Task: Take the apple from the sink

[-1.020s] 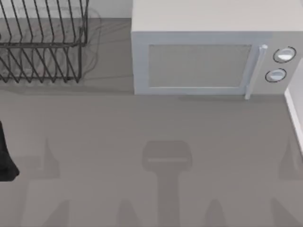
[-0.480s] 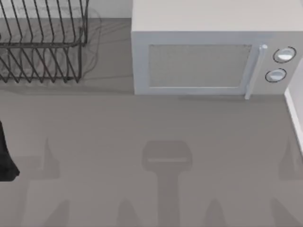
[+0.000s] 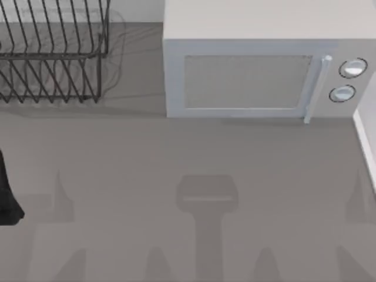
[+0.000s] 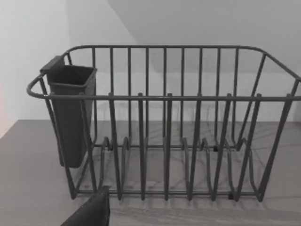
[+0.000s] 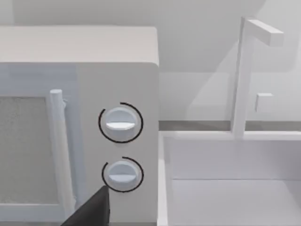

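The apple is out of view. The white sink point(image 5: 221, 155) lies to the right of the microwave point(image 5: 75, 113), with its rim at the top view's right edge point(image 3: 365, 144). The part of the basin that shows is bare. A dark part of my right gripper point(image 5: 91, 211) sits low in the right wrist view, facing the microwave's knobs and the sink. A dark part of my left gripper point(image 4: 90, 213) faces the wire dish rack point(image 4: 164, 141). My left arm point(image 3: 7, 197) is at the table's left edge.
The microwave point(image 3: 258, 64) stands at the back middle with its door shut, its handle point(image 3: 314, 88) and two knobs on the right. The dish rack point(image 3: 53, 53) with a dark cup holder point(image 4: 70, 113) stands at the back left. A white faucet point(image 5: 242, 75) rises behind the sink.
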{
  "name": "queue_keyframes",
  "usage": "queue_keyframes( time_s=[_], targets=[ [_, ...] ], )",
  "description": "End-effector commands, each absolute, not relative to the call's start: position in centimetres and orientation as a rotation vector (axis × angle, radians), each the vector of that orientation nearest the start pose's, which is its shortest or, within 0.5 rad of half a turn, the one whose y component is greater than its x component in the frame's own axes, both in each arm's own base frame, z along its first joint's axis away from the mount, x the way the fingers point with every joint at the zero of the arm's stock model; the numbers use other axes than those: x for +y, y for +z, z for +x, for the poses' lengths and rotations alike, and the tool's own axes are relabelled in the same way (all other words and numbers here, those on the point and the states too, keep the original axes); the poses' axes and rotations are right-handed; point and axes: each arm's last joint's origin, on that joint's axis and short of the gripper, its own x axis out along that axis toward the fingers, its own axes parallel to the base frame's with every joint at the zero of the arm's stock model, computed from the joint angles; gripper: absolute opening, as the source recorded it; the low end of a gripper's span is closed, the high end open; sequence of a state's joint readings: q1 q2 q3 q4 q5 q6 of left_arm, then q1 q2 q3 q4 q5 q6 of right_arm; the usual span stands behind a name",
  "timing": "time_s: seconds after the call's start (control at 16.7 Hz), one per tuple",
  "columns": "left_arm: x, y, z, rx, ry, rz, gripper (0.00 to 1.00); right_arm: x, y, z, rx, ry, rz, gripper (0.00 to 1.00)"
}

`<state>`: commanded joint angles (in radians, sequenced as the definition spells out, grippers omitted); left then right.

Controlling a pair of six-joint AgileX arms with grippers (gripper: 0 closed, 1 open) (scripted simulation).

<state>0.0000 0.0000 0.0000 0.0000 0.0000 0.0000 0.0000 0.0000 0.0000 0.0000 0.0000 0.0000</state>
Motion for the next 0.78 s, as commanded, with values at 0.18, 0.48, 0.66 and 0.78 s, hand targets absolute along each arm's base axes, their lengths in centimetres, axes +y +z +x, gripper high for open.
queue_keyframes(
  time_s=[0.18,0.48,0.66,0.78],
  targets=[
    [-0.1,16.0,10.6,0.0,0.0,0.0,1.0,-0.1,16.2,10.6,0.008,-0.002,-0.002,1.0],
    [-0.1,16.0,10.6,0.0,0.0,0.0,1.0,-0.6,19.1,11.3,0.174,-0.041,-0.039,1.0],
    [-0.1,16.0,10.6,0.0,0.0,0.0,1.0,-1.2,21.6,13.1,0.372,-0.07,-0.067,1.0],
    [-0.1,16.0,10.6,0.0,0.0,0.0,1.0,-1.8,22.9,15.3,0.533,-0.086,-0.081,1.0]
  ],
)
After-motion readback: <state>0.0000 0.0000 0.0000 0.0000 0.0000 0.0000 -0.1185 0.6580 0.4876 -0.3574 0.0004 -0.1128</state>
